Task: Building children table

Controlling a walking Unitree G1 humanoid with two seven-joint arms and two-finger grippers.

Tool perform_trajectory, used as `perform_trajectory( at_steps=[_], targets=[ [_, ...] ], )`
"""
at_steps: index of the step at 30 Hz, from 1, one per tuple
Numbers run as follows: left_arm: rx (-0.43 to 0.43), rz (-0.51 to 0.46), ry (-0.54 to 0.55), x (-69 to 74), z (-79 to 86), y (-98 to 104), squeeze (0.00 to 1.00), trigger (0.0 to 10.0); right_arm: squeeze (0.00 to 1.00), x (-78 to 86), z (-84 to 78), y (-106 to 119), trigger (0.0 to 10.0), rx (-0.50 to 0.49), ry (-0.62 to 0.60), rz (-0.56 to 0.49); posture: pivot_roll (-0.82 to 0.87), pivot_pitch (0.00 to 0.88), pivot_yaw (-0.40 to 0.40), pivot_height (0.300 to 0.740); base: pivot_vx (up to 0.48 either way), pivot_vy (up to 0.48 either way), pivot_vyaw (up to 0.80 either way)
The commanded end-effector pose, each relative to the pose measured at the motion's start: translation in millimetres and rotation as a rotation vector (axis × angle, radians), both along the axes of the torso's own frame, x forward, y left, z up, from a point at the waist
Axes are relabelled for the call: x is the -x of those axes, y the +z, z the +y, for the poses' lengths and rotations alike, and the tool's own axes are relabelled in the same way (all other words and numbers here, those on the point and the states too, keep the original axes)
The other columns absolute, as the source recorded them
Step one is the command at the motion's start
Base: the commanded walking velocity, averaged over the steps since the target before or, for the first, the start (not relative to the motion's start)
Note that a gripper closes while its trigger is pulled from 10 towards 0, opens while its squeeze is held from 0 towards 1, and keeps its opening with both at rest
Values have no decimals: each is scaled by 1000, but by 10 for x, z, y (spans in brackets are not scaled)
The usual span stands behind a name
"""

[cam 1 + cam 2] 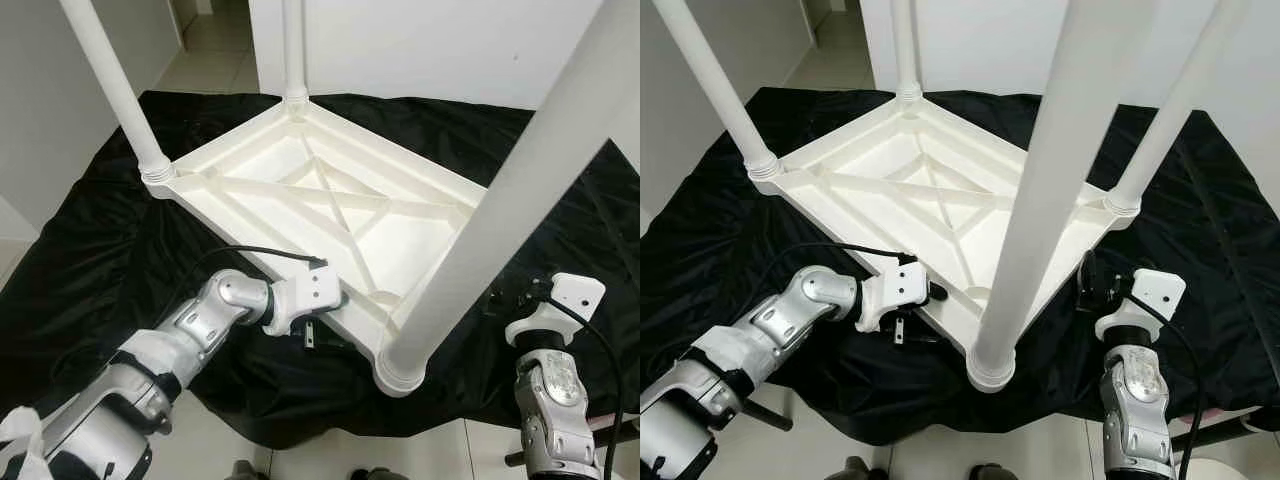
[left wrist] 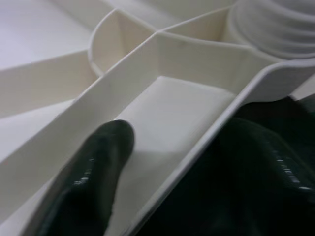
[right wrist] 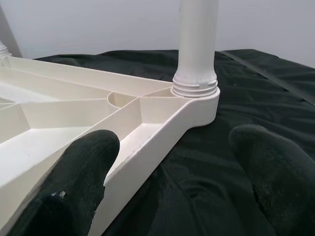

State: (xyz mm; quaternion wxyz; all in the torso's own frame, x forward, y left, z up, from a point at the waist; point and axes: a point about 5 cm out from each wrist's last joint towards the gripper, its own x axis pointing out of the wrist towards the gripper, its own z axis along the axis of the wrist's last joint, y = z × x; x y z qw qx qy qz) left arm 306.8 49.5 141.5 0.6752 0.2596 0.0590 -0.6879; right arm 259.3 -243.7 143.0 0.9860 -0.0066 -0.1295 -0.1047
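A white plastic children's table (image 1: pixel 262 188) lies upside down on a black cloth (image 1: pixel 90 260), with white legs standing up from its corners. The near leg (image 1: pixel 500 200) rises close to my head. My left gripper (image 1: pixel 325 315) is at the table's near rim, open, with one finger (image 2: pixel 93 172) inside the rim channel and the other outside over the cloth. My right gripper (image 3: pixel 172 142) is open by the right corner, where a leg (image 3: pixel 197 44) is screwed into its socket. Both fingers hang over the cloth.
The cloth spreads over pale floor tiles (image 1: pixel 400 455). White walls (image 1: pixel 420 50) stand behind, with a doorway (image 1: pixel 205 40) at the back left. The far-left leg (image 1: pixel 110 80) and back leg (image 1: pixel 293 50) stand upright.
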Motion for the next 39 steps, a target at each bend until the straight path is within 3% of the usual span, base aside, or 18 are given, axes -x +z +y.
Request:
perform_trajectory(
  at_steps=[1, 2, 3, 4, 5, 8, 9, 10, 13, 14, 21, 29, 30, 34, 35, 39],
  targets=[
    [12, 39, 3, -11, -5, -14, 0, 4353, 0, 4, 13, -7, 10000, 3, -2, 12, -77, 116, 67, 740, 0, 0, 0],
    [12, 39, 3, -11, -5, -14, 0, 4353, 0, 4, 13, -7, 10000, 3, -2, 12, -77, 116, 67, 740, 0, 0, 0],
    [22, 42, 17, -28, -26, -13, 0, 3137, 0, 18, 4, -6, 10000, 5, -8, 14, -79, 118, 68, 740, 0, 0, 0],
    [23, 24, 28, -42, -43, -14, 0, 3020, 0, 29, -5, -8, 10000, 6, -14, 16, -79, 119, 72, 740, 0, 0, 0],
    [28, 12, 47, -62, -66, -15, 0, 3843, 0, 37, -12, -14, 10000, 4, -21, 18, -75, 120, 74, 740, 0, 0, 0],
    [50, 10, 77, -97, -112, 4, 0, 3647, 0, 37, -18, -28, 10000, 1, -29, 21, -71, 121, 75, 740, 0, 0, 0],
    [61, 4, 91, -115, -132, 19, 0, 5255, 0, 34, -13, -33, 10000, 0, -30, 21, -69, 122, 77, 740, 0, 0, 0],
    [67, -1, 100, -127, -146, 29, 0, 4235, 0, 32, -9, -36, 10000, -1, -31, 21, -69, 122, 77, 740, 0, 0, 0],
    [74, -5, 114, -150, -168, 44, 0, 4235, 0, 24, -5, -39, 10000, -2, -32, 22, -64, 122, 77, 740, 0, 0, 0],
    [83, -14, 129, -173, -190, 61, 0, 9608, 0, 19, -4, -40, 10000, -4, -34, 21, -64, 122, 76, 740, 0, 0, 0],
    [77, -115, 222, -325, -242, 107, 0, 10000, 0, 1, -11, -24, 10000, -17, -47, 8, -66, 119, 79, 740, 0, 0, 0],
    [116, -107, 303, -431, -189, 177, 0, 10000, 0, 67, -91, -30, 10000, -37, -64, -5, -65, 120, 80, 740, 0, 0, 0],
    [146, -79, 314, -441, -175, 202, 1000, 10000, 0, 104, -123, -37, 10000, -40, -70, -6, -65, 120, 78, 740, 0, 0, 0],
    [182, -76, 326, -443, -149, 240, 1000, 10000, 0, 179, -203, -50, 10000, -41, -87, -1, -68, 118, 76, 740, 0, 0, 0],
    [199, -82, 323, -426, -125, 259, 0, 10000, 0, 216, -236, -54, 10000, -34, -70, 8, -71, 119, 74, 740, 0, 0, 0],
    [249, -74, 320, -385, -57, 301, 0, 10000, 0, 279, -208, -56, 10000, -18, 73, 44, -73, 119, 73, 740, 0, 0, 0]
  ],
)
